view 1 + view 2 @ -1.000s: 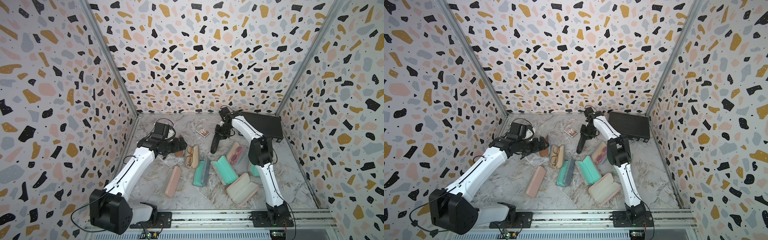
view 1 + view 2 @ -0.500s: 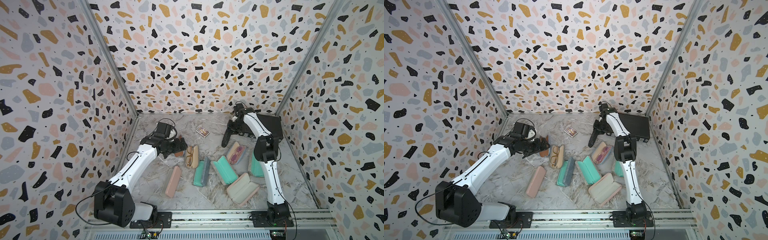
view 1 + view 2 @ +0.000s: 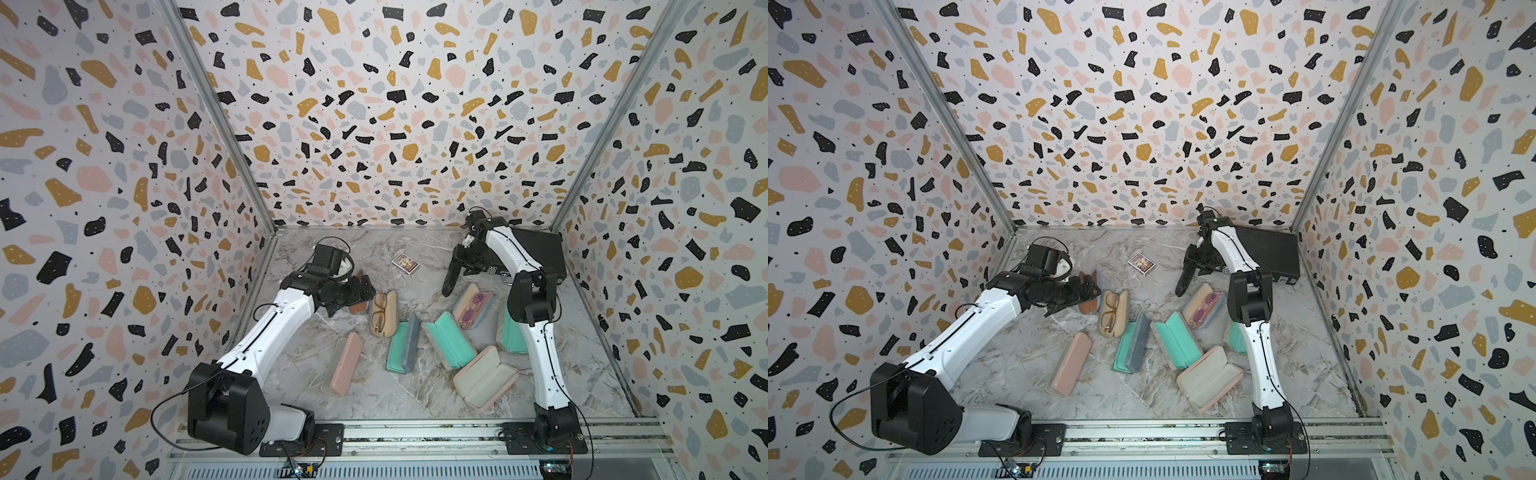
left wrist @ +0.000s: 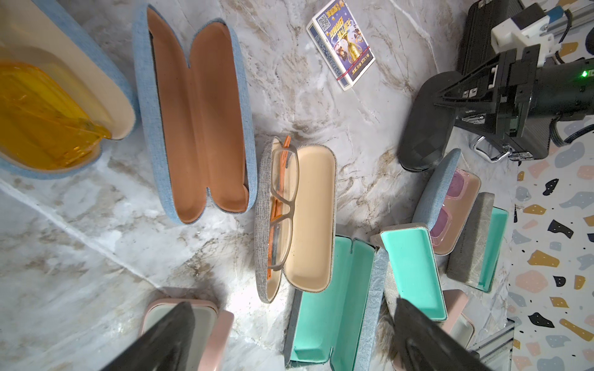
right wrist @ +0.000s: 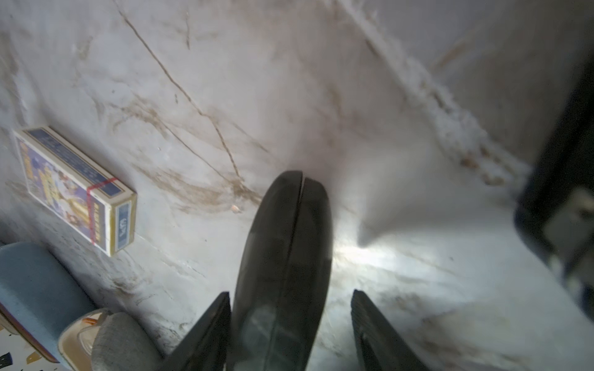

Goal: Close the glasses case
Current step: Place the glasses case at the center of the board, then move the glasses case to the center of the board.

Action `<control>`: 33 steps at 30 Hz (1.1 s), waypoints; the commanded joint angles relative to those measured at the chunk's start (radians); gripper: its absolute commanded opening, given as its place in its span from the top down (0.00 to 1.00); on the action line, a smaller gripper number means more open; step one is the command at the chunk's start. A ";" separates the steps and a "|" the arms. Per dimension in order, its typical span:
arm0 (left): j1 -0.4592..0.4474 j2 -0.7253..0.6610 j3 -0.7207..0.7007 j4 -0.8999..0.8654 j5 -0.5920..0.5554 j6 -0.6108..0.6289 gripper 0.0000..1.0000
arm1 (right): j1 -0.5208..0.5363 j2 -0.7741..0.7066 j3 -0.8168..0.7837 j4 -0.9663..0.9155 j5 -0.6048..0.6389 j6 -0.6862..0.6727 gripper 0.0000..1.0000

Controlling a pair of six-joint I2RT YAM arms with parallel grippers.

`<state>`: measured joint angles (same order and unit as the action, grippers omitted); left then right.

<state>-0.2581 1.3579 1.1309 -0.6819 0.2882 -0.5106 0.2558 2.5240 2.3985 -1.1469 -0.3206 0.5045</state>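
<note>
A black glasses case (image 3: 450, 279) (image 5: 283, 250) leans at the back right of the marble floor, its two halves shut along the seam. My right gripper (image 3: 458, 262) (image 5: 289, 293) straddles its upper end with the jaws open. One finger (image 5: 212, 321) lies against the case and the other (image 5: 373, 324) stands clear of it. My left gripper (image 3: 362, 291) (image 4: 292, 303) hovers open and empty over the left cluster of cases, near a tan open case holding glasses (image 3: 383, 312) (image 4: 299, 212).
Several open cases lie around: a denim one with brown lining (image 4: 196, 122), one with yellow glasses (image 4: 48, 112), teal ones (image 3: 449, 340), one with pink glasses (image 3: 471, 305) and a pink one (image 3: 484, 378). There is also a second open pink case (image 3: 343, 368), a card box (image 3: 404, 263) and a black box (image 3: 540, 249).
The right arm has carried the black case to the right, away from the card box, and its jaws have widened off the case. The left arm has barely shifted.
</note>
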 commanded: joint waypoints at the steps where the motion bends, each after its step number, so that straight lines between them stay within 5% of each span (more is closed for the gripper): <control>1: 0.004 -0.046 0.028 0.007 0.009 0.000 0.03 | 0.026 -0.193 -0.062 -0.050 0.043 -0.037 0.36; 7: 0.005 -0.091 0.024 0.007 0.000 -0.009 0.03 | 0.124 -0.382 -0.239 -0.049 0.130 -0.067 0.31; 15: 0.007 -0.152 0.004 -0.008 -0.024 -0.013 0.02 | 0.278 -0.504 -0.402 0.047 0.064 -0.069 0.38; 21: 0.016 -0.195 -0.006 -0.032 -0.047 0.000 0.02 | 0.375 -0.458 -0.436 0.113 -0.062 -0.104 0.55; 33: 0.048 -0.232 -0.036 -0.057 -0.073 0.021 0.02 | 0.436 -0.300 -0.365 0.137 -0.146 -0.110 0.56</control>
<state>-0.2207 1.1370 1.1103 -0.7387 0.2256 -0.5091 0.6968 2.2292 1.9751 -1.0012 -0.4416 0.4091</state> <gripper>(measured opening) 0.984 0.444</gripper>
